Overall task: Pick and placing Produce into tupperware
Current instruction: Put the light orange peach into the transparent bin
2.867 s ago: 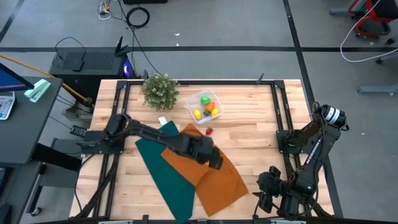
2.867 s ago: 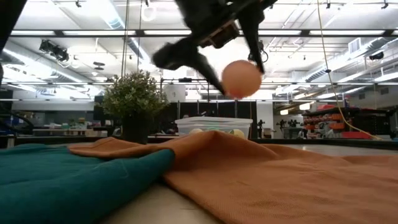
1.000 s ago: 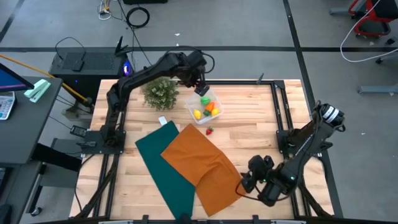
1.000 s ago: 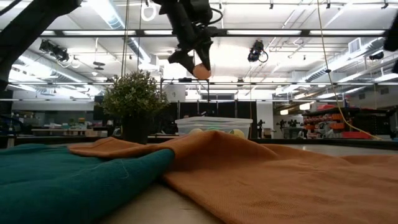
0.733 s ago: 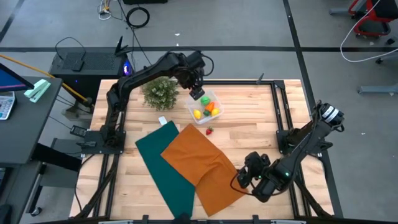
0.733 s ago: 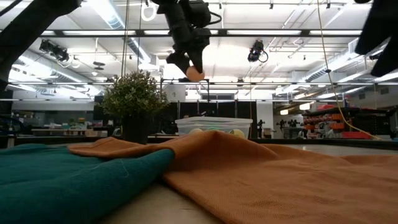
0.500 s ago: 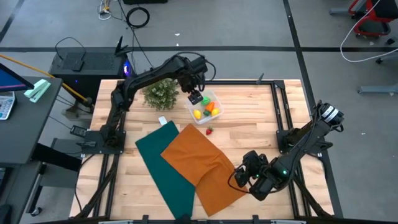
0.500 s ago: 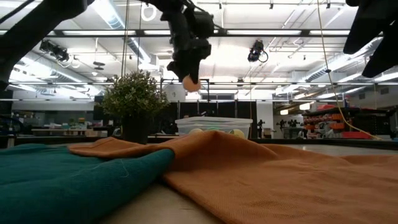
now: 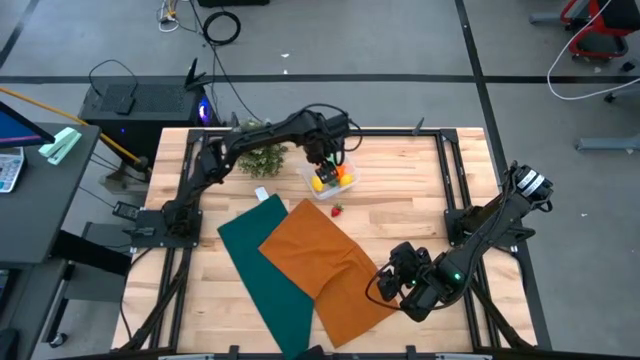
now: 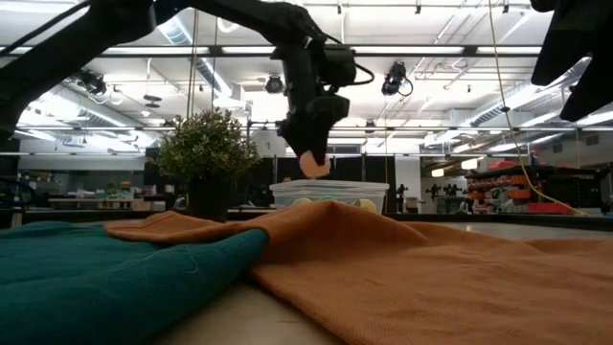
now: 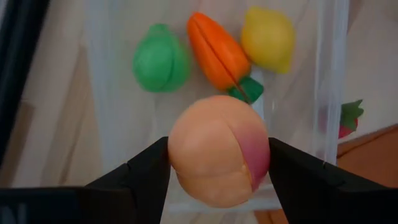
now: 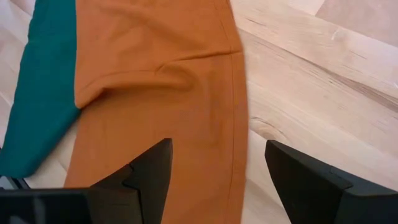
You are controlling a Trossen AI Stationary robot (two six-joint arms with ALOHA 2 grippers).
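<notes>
Now the left gripper [image 11: 219, 163], clamped on the peach [image 11: 217, 149], hangs over the tupperware [image 9: 344, 160] at upper centre of the high view, while the right gripper [image 12: 217, 162] waits with fingers apart.

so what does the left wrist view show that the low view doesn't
Only the left wrist view shows the green toy vegetable, orange toy carrot, yellow toy lemon in the clear plastic tupperware box, and a red toy strawberry outside it. Only the low view shows the bushy potted plant and teal cloth. Both show the left gripper holding the peach-coloured toy fruit.
</notes>
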